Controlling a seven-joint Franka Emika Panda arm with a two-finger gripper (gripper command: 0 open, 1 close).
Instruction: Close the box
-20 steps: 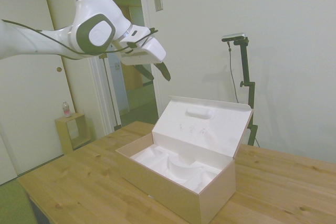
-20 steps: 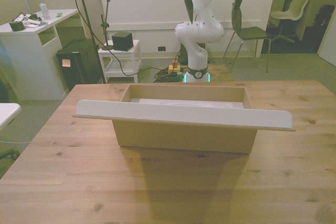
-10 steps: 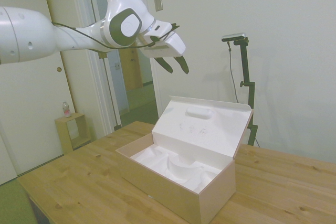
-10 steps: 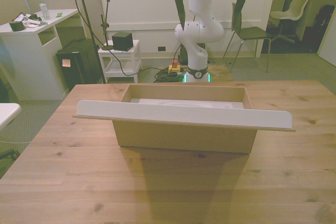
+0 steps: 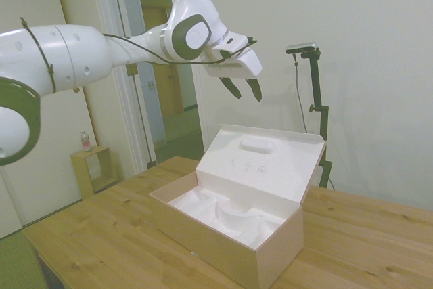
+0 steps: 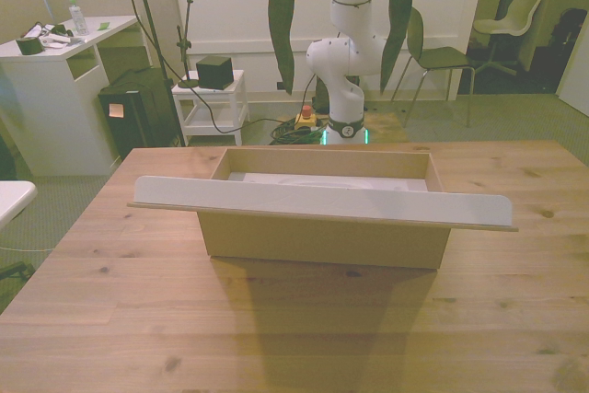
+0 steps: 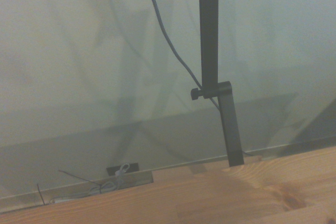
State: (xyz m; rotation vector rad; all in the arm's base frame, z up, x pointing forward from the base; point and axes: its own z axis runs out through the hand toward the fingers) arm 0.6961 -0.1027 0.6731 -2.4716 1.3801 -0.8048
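The box is a long tan cardboard carton standing open in the middle of the table, with a white moulded insert inside. Its hinged lid stands up at the far side in the side view, showing an oval bump. In the front view the box faces me with the lid's edge running across it. My gripper hangs high in the air above the lid, apart from it. In the front view the gripper is open, its two dark fingers spread wide with nothing between them.
The wooden table spreads around the box on all sides. A small wooden cube shelf stands on the floor by the door. Behind the table in the front view are a white cart, a desk and a chair.
The arm has swung to the right in the side view and a little lower, from left of the box to over its lid. The box has not moved.
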